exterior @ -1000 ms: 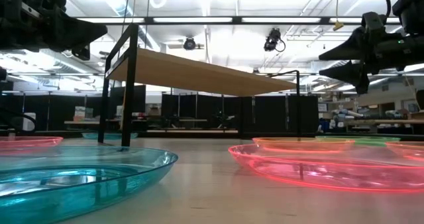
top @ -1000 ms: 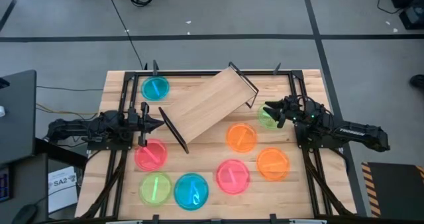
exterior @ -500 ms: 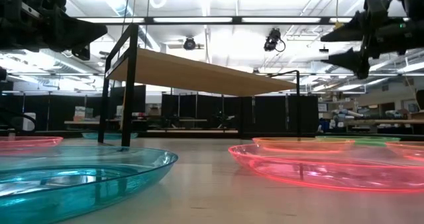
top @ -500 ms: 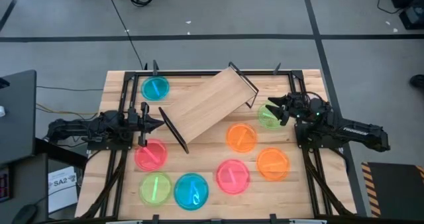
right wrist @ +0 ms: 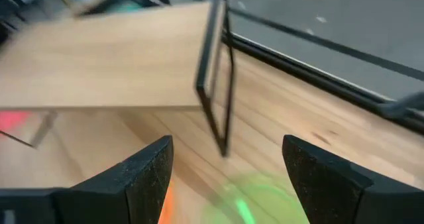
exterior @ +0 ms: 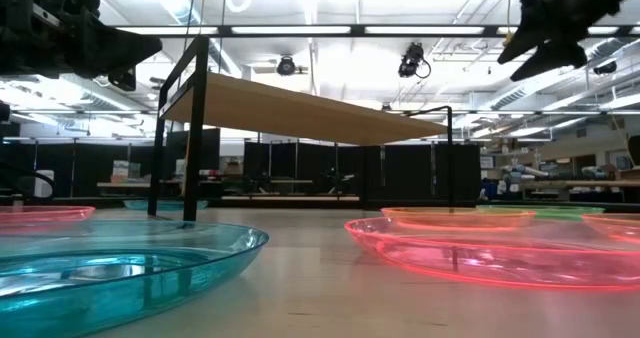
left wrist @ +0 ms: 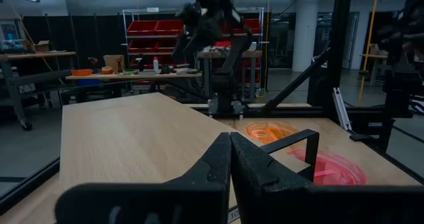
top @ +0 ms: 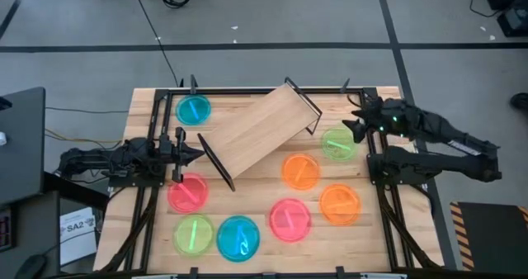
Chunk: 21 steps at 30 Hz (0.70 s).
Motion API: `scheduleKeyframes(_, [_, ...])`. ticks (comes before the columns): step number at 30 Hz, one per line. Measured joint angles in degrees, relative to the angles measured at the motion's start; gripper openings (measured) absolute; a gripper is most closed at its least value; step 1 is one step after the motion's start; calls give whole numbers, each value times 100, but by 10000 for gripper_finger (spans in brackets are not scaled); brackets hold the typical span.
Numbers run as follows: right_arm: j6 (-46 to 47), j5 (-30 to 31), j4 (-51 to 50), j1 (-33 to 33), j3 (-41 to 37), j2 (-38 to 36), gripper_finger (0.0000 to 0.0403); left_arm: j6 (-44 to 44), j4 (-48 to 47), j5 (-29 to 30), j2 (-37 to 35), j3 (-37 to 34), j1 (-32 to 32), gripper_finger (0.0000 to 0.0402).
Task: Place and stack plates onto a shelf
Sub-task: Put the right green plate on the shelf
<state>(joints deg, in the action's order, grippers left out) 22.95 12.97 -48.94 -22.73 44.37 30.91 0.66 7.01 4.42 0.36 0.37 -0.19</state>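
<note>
Slatted wooden table (top: 388, 101) carries everything. Light wooden board shelf on black wire legs (top: 260, 130) sits diagonal at centre, top bare, so no plate stacked yet. Eight translucent round plastic plates visible: two blue (top: 194, 110) at 10 and (top: 238, 236) at 6, two green (top: 337, 144) at 3 and (top: 192, 234) at 7, two pink (top: 188, 191) and (top: 289, 219), two orange (top: 301, 171) and (top: 339, 203); all flat on table, spread for single picks. Right end effector (top: 356, 124), fingers spread wide and empty, is just beyond the 3 o'clock green plate, rising and drawing back from it. Left end effector (top: 198, 151) clenched, empty, parked at 9 beside shelf.
</note>
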Motion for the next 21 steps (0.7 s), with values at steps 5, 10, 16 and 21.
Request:
scheduleKeyframes(5, [-450,-130,-1090,-659,881,996,289,2,-2,-1,0,-1,0,13])
scheduleKeyframes(10, [-1156,-1021,-1604,-1584,1064,1678,289,3,-1,0,0,1,0,13])
scheduleKeyframes(16, [-2103,-1885,-1628,-2728,1064,2434,289,2,-2,0,0,0,0,13])
scheduleKeyframes(21, [-2836,-2108,-1625,-3509,1064,3059,289,3,0,1,0,0,0,13])
